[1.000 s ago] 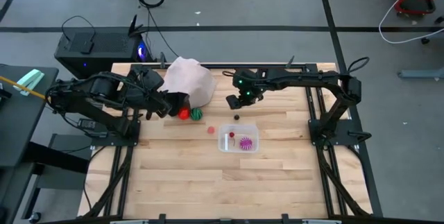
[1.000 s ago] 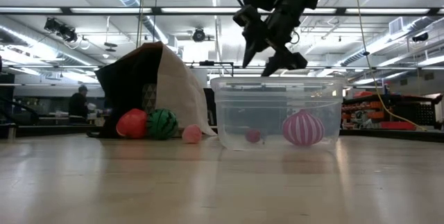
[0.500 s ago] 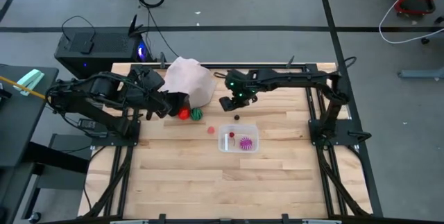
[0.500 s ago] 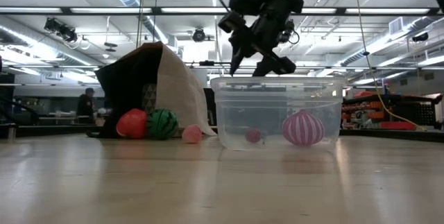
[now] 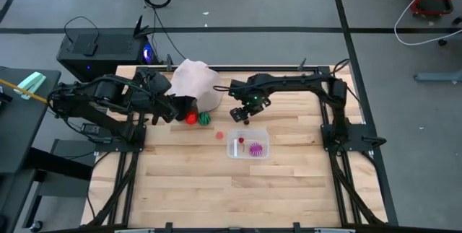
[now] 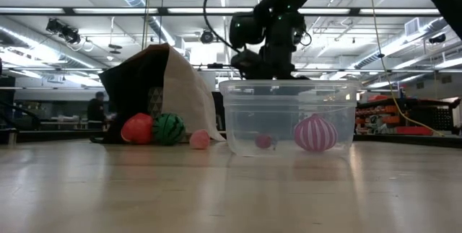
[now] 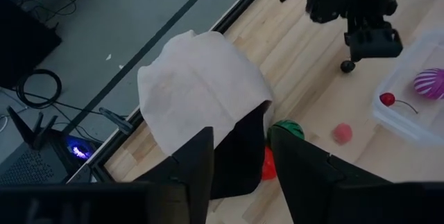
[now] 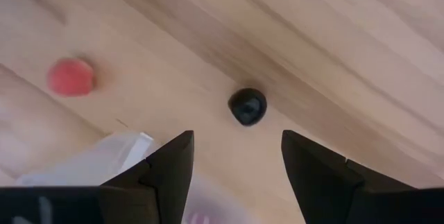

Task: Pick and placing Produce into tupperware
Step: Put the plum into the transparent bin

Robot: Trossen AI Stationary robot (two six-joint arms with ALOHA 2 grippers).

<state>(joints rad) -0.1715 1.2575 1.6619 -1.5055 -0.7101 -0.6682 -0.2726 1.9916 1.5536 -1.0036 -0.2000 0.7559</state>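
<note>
Right gripper [image 8: 236, 158] fingers open, poised above the small dark piece [image 8: 248, 106] on the surface, just off the tub [image 5: 249, 145] toward 11 o'clock; piece sits centred ahead of the gap. Left gripper [image 7: 239, 165] parked at the bag [image 5: 196, 81], fingers part-open, empty.

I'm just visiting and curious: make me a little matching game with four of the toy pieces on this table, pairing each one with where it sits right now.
Things:
1. striped magenta piece
2. small dark piece
3. green striped piece
4. small pink piece

Places:
A. on bare wood between the bag and the tub
B. inside the clear tub
C. at the mouth of the bag, beside a red piece
D. on the wood just under the right gripper, whose fingers are open

Pairs: 1-B, 2-D, 3-C, 4-A
</note>
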